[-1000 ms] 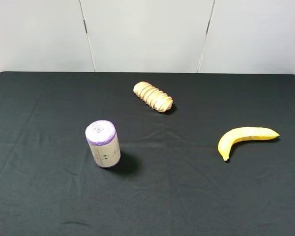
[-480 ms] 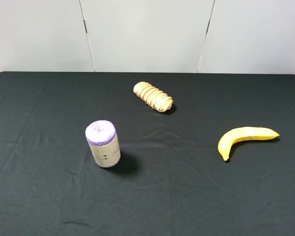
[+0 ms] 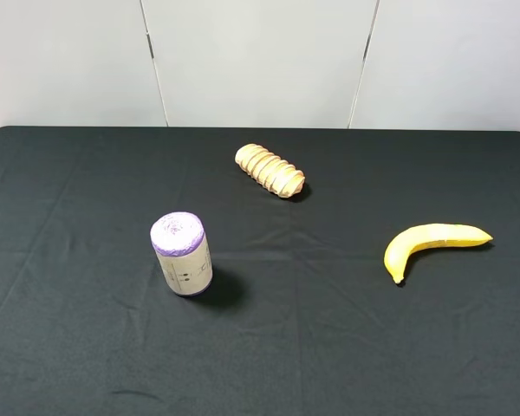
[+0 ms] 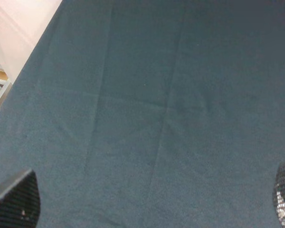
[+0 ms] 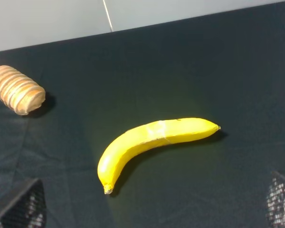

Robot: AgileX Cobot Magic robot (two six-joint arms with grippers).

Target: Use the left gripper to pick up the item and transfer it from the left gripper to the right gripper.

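The yellow banana [image 3: 433,243] lies on the black cloth at the right in the exterior high view, its dark tip toward the right. Neither gripper shows in that view. In the right wrist view the banana [image 5: 152,137] lies ahead of my right gripper [image 5: 149,204], whose fingertips [image 5: 19,204] stand wide apart, open and empty. In the left wrist view my left gripper [image 4: 149,199] is open and empty, its fingertips [image 4: 16,199] wide apart over bare cloth. No banana shows there.
A ridged tan bread loaf [image 3: 269,170] lies at the back centre and also shows in the right wrist view [image 5: 16,89]. A purple-topped cylinder [image 3: 181,253] stands left of centre. The table's edge [image 4: 23,71] shows in the left wrist view.
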